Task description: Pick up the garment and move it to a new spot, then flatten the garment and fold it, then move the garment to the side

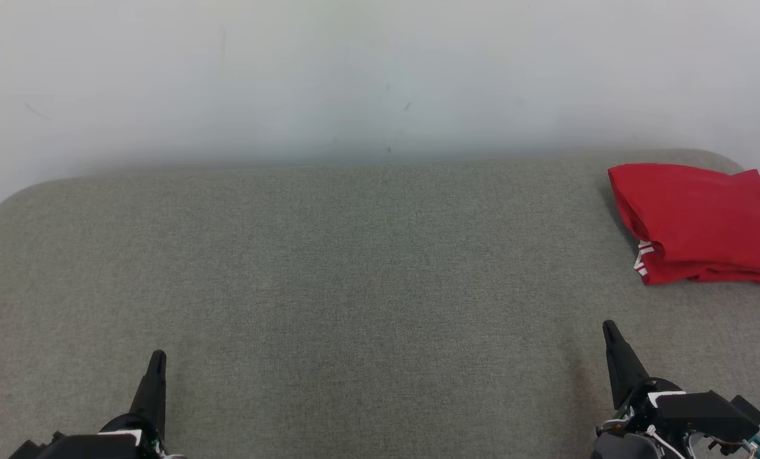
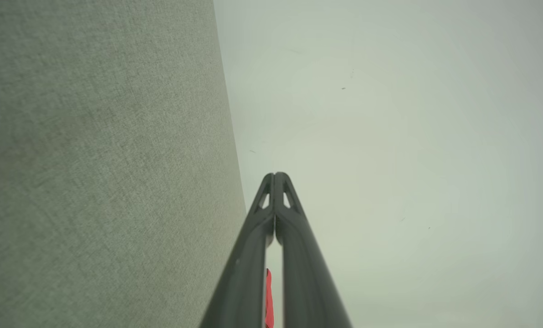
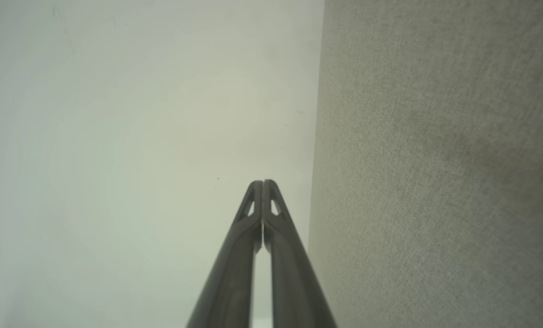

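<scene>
Garment (image 1: 699, 220), a red one with white stripes (image 1: 641, 262) at one edge, is lying folded in a thick, loose packet at the far right end of the grey fabric surface (image 1: 354, 268). It is lying close to the pale wall (image 1: 354, 76) and is being partly cut off by the edge of the head view. It is being judged as light, soft and limp. No stiffness is being expected, so the layers are likely to slide apart and sag if only the top one is being pinched. A hold is being advised at the folded edge toward the robot, where all layers are being met together, ideally at two points. Left gripper (image 1: 157, 360) is being seen at the lower left and right gripper (image 1: 609, 331) at the lower right, both well apart from the cloth. The fingers of each are being pressed together, with nothing between them.
</scene>
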You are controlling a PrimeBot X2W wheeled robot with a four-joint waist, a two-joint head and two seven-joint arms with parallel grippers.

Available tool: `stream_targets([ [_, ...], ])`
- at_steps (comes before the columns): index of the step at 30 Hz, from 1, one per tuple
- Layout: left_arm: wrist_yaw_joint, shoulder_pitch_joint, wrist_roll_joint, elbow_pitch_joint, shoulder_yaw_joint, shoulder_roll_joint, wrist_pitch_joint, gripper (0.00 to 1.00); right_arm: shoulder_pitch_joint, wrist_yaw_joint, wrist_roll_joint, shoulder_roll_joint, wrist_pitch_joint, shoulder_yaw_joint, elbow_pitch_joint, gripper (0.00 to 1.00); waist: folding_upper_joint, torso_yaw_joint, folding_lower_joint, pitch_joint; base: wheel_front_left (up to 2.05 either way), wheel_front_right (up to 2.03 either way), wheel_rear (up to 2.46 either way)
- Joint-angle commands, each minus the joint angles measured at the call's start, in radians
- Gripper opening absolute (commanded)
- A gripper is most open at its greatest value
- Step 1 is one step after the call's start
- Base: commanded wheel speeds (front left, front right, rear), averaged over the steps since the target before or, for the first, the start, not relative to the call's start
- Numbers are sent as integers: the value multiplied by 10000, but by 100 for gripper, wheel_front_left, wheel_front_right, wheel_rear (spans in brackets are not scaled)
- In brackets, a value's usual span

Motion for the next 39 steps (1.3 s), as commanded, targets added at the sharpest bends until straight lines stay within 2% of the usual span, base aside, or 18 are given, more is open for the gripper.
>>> stream_targets([
  [1, -34, -111, -55, 15, 34, -20, 4, 0, -60, -21, 15, 2, 29, 19, -22, 0, 0, 0, 0, -1, 0, 0, 0],
  [39, -34, -109, -57, 13, 32, -20, 2, 0, -59, -21, 17, 2, 28, 20, -23, 0, 0, 0, 0, -1, 0, 0, 0],
])
